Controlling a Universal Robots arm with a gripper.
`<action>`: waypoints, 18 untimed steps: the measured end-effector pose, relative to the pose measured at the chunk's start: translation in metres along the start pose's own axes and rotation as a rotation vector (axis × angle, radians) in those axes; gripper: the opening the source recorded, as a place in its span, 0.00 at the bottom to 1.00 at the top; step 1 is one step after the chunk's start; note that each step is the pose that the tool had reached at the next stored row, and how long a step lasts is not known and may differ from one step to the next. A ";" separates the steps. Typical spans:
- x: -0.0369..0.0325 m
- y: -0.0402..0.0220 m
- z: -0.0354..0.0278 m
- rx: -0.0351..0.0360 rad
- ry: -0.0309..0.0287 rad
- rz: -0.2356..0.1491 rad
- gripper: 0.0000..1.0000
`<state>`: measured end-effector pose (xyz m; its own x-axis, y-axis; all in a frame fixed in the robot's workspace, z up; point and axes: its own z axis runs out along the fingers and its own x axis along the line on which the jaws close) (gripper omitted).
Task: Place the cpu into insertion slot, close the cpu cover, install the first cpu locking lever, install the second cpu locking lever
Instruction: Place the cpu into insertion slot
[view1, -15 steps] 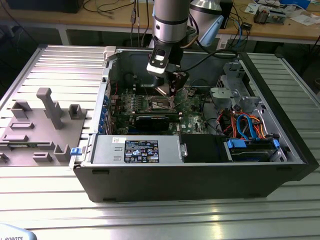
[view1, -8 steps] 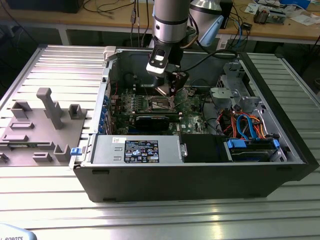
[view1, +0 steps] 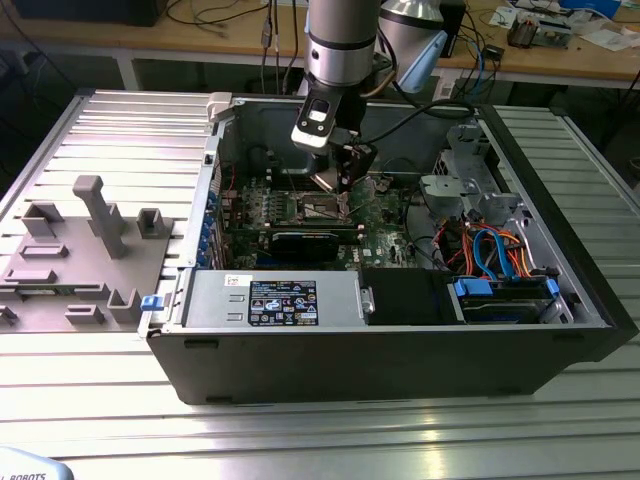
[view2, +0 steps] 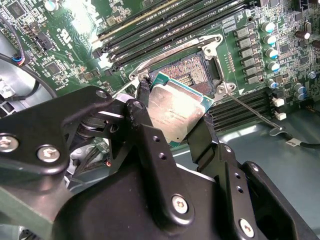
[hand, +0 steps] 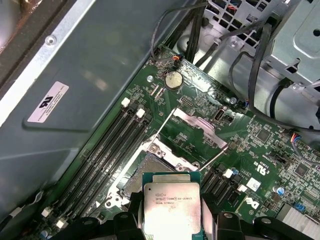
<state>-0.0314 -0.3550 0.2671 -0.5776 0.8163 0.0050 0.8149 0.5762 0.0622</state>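
Observation:
My gripper (view1: 340, 180) hangs inside the open computer case, shut on the cpu (view1: 326, 180). In both wrist views the black fingers (view2: 142, 112) clamp two opposite edges of the silver-topped cpu (view2: 182, 102) (hand: 171, 202). It hovers tilted, just above and partly over the insertion slot (view2: 192, 70) (hand: 142, 172), apart from it. The slot's dark contact field lies bare on the green motherboard (view1: 375, 215). The cpu cover (hand: 197, 120) stands swung open on the right side of the slot. A thin wire locking lever (view2: 250, 107) sticks out beside the slot.
Long black memory slots (view2: 165, 30) (hand: 107, 150) run on either side of the socket. Cable bundles (hand: 250, 65) and a metal drive cage (view1: 460, 165) crowd the exterior view's right. The case wall (hand: 90, 75) stands close by. A grey fixture block (view1: 85, 250) sits outside the case.

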 end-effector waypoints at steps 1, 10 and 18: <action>0.0000 0.0000 0.0000 0.0000 -0.0001 0.002 0.55; 0.0000 0.0000 0.0005 -0.0001 -0.0011 0.018 0.55; 0.0000 -0.0001 0.0009 -0.0001 -0.0020 0.033 0.55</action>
<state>-0.0314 -0.3550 0.2662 -0.5506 0.8348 0.0050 0.8333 0.5492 0.0621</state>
